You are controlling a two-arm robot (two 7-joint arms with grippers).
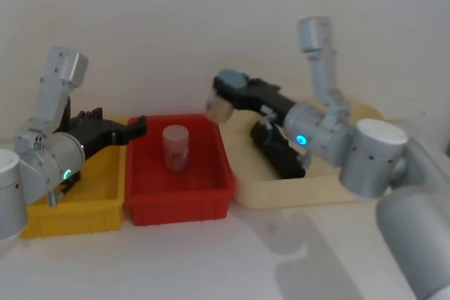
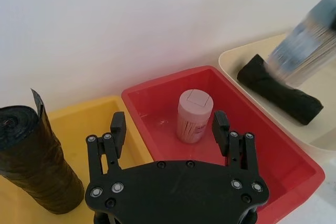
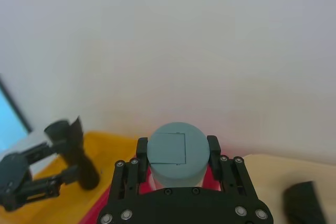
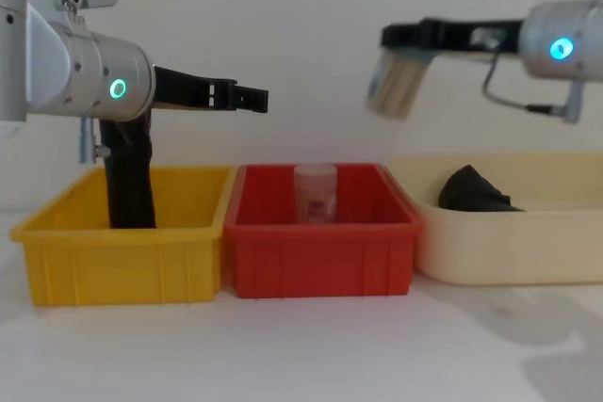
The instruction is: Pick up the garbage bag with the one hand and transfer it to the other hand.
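Garbage bag [image 1: 280, 151] is lying loose in the cream tray [image 1: 309, 193] on the right side, stretched across the tray floor, with nothing touching it. Judging by that, the task is sitting at zero: no pickup, no handover.

Left gripper [image 2: 169, 124], green-ring arm, is hovering above the boundary between the yellow bin [image 1: 77, 209] and the red bin [image 1: 179, 205]. Its fingers are spread wide and carrying nothing.

Right gripper [image 3: 177, 142], blue-ring arm, is hanging in the air above the gap between the red bin and the tray. It is pinching a jar [image 1: 221, 108] with a flat grey lid, so that hand is occupied. My read is that it needs to shed the jar before it can receive anything.

What's left is the grasp on the bag, the lift, the meet in mid-air and the release.

Materials:
- The bag is showing as matte black crinkled film, a soft elongated lump that is likely deforming under a pinch.
- A separate black roll [image 2: 34, 163] is standing upright in the yellow bin, tightly wound, with a loose flap at the top.
- Both bins are looking like rigid moulded plastic with straight walls, and the tray is shallow with rounded corners.
- A second jar [image 1: 176, 147], pale, cylindrical and white-capped, is standing upright in the red bin.
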